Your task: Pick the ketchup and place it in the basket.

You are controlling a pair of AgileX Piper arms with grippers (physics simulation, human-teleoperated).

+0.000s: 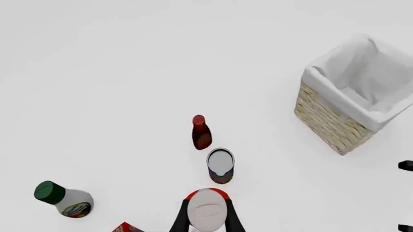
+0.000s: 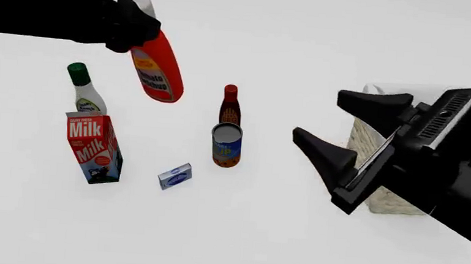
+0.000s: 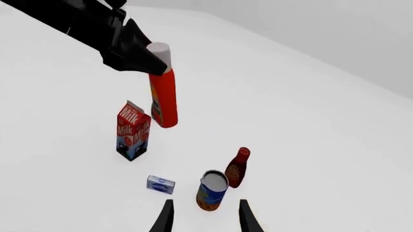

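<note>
The right tool [image 2: 334, 129], nearest the camera, idles with jaws spread before the basket [image 2: 364, 140], while the left tool [image 2: 136, 24] pinches the ketchup [image 2: 158, 69] aloft by its neck, tilted; swinging during transfer could loosen it.

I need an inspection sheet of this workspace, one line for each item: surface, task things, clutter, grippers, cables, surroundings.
Surface: white table, plain.
Task things: ketchup lifted off the table, tilted, held near its cap; basket standing at the right side, only its white lining seen inside.
Clutter: milk carton, green-capped white bottle, dark red bottle, tin can, small blue box, all on the table.
Grippers: left gripper shut on the ketchup; right gripper open, holding nothing.
Cables: nothing seen.
Surroundings: nothing seen beyond the pale backdrop.
</note>
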